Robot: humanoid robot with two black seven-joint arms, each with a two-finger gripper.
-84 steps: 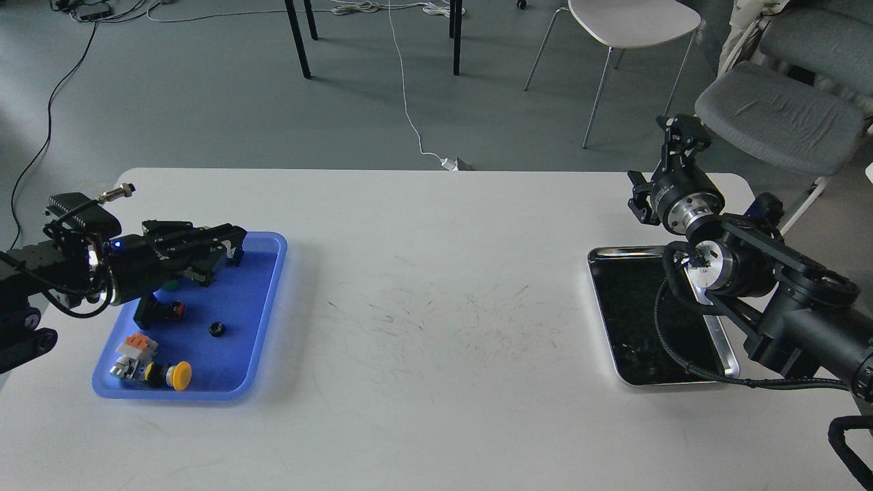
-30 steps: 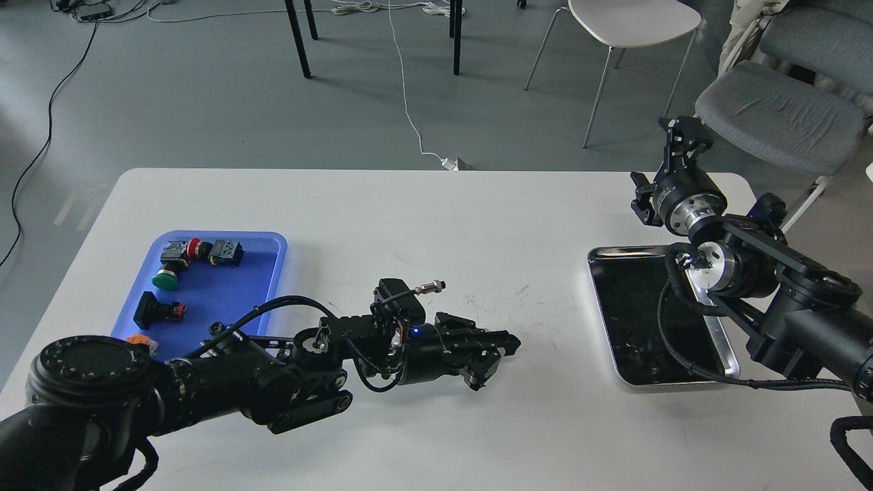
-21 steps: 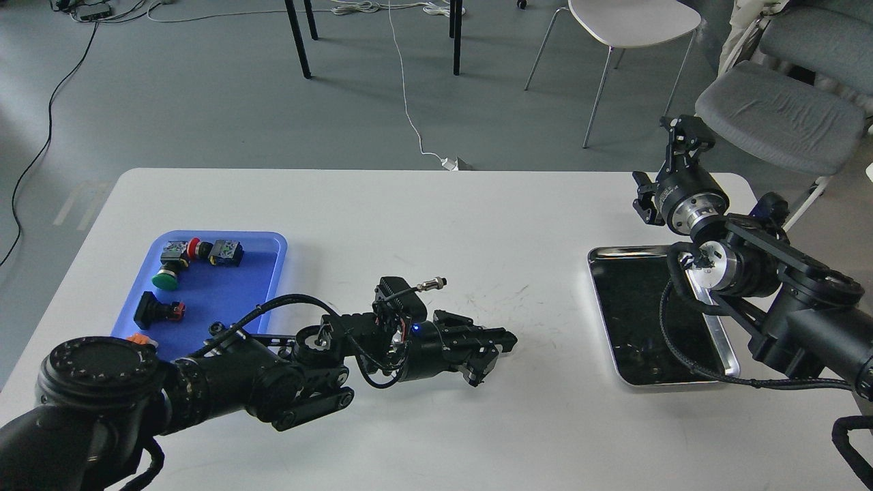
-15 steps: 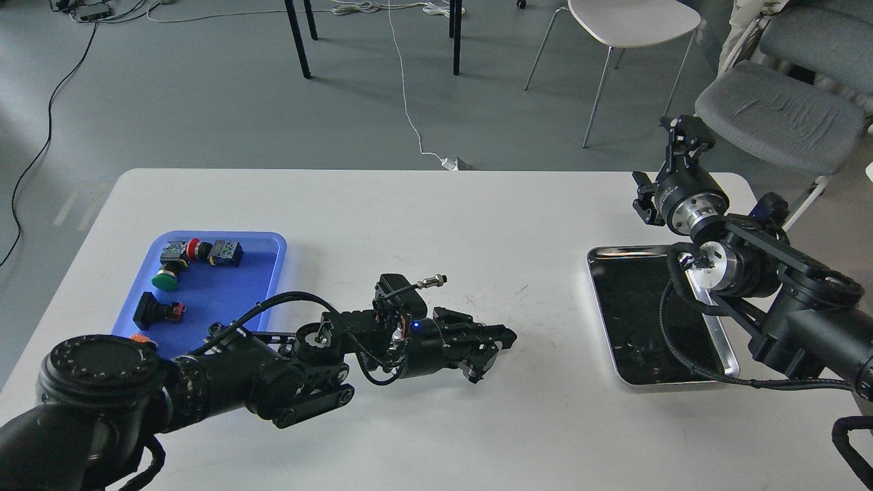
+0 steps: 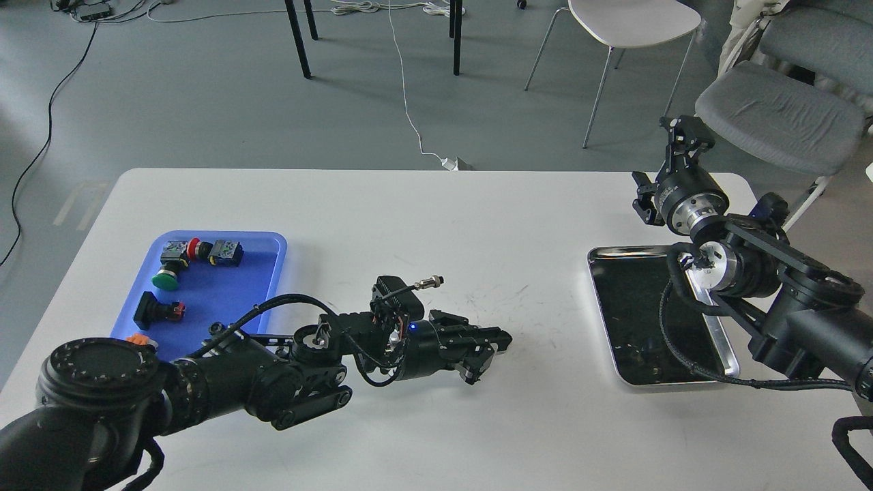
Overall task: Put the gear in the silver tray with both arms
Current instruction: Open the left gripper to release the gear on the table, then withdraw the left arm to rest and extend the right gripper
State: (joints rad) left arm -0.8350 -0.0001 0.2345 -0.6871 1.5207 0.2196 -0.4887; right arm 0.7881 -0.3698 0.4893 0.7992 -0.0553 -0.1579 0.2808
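Note:
The silver tray (image 5: 724,354) lies at the right of the white table, its dark bottom bare where it shows. My right arm crosses over its right side, and my right gripper (image 5: 685,131) is raised beyond the table's far right edge, seen small and dark. My left arm reaches across the table's middle. My left gripper (image 5: 503,337) points right, low over the table, well left of the silver tray. Its fingers lie close together, and I cannot make out a gear between them. No gear shows clearly anywhere.
A blue plastic tray (image 5: 271,254) at the left holds a green push-button (image 5: 165,278), a red-and-black switch (image 5: 160,310) and other small parts, partly hidden by my left arm. Chairs (image 5: 777,116) stand beyond the table's far right.
My left arm has swung from over the blue tray to the table's middle. Over the last second its gripper has stayed almost still. The right arm has hardly moved.

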